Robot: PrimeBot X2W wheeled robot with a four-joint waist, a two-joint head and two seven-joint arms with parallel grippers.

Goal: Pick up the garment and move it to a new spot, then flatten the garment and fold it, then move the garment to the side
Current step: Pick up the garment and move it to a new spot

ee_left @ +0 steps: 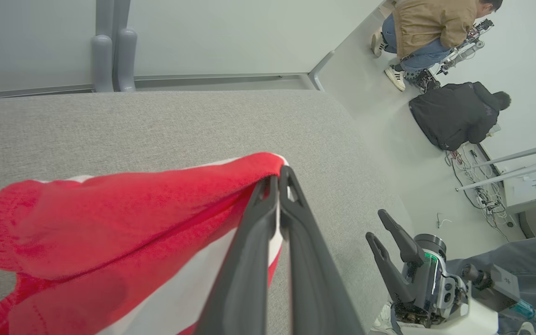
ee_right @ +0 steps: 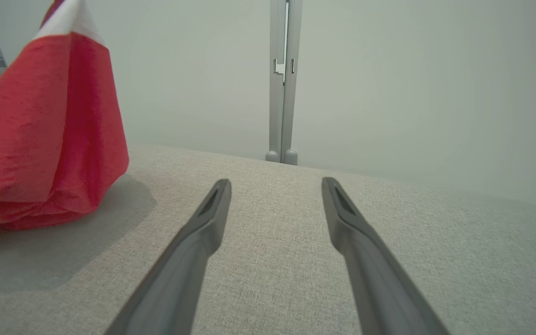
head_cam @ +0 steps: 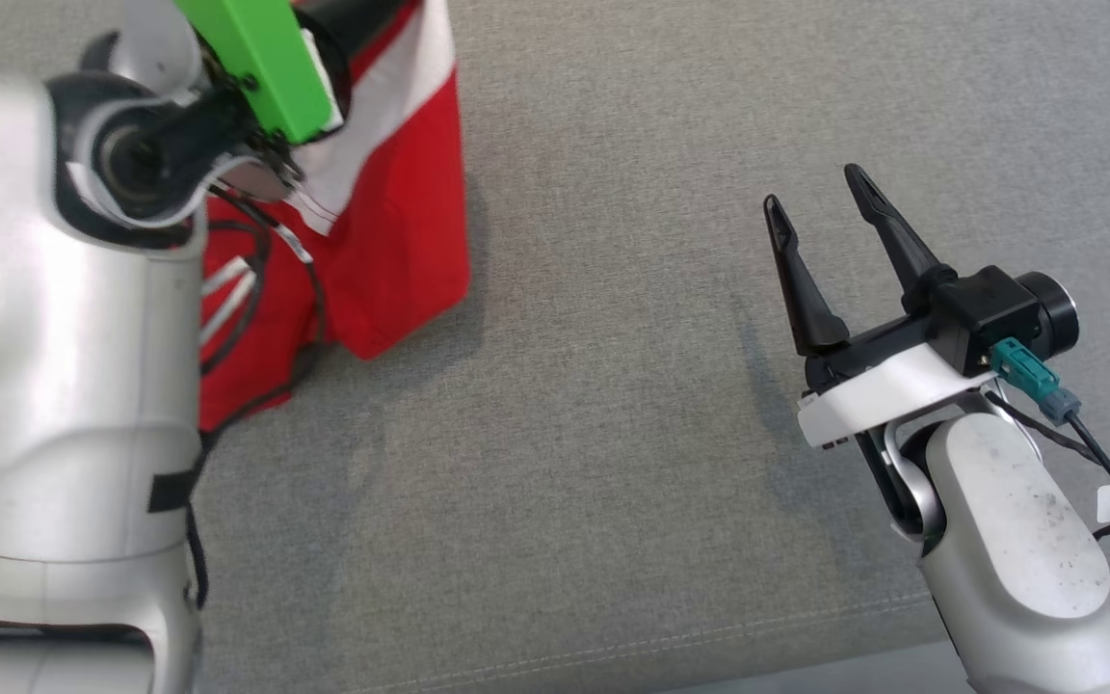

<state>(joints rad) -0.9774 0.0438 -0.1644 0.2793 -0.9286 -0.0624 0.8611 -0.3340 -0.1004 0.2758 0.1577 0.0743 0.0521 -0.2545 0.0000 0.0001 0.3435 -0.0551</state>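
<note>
While the grey, cloth-covered tabletop (head_cam: 613,386) takes most of the head view, the red garment (head_cam: 410,222) with its white band hangs at the upper left of that view. It is lifted by one edge, and its lower folds seem to rest on the cloth. In the right wrist view the garment (ee_right: 49,130) stands like a red cone at the left, and it throws a soft shadow on the surface beside it. The pale left arm (head_cam: 64,289) rises along the left side of the head view and covers part of the garment; a bright green part (head_cam: 266,58) sits near its wrist. The right arm (head_cam: 1008,540) comes in from the lower right. The left pincer (ee_left: 280,177) is closed on the garment: its two dark fingers press together, and the red hem is caught between them at the tips. The right pincer (head_cam: 813,188) is wide open and holds nothing. It stays above bare cloth, well apart from the garment, and its fingers point toward the pale wall and a grey post (ee_right: 283,79). In the left wrist view two persons are on the floor beyond the tabletop, one in a tan jacket (ee_left: 431,23) and one in a dark jacket (ee_left: 458,116).
</note>
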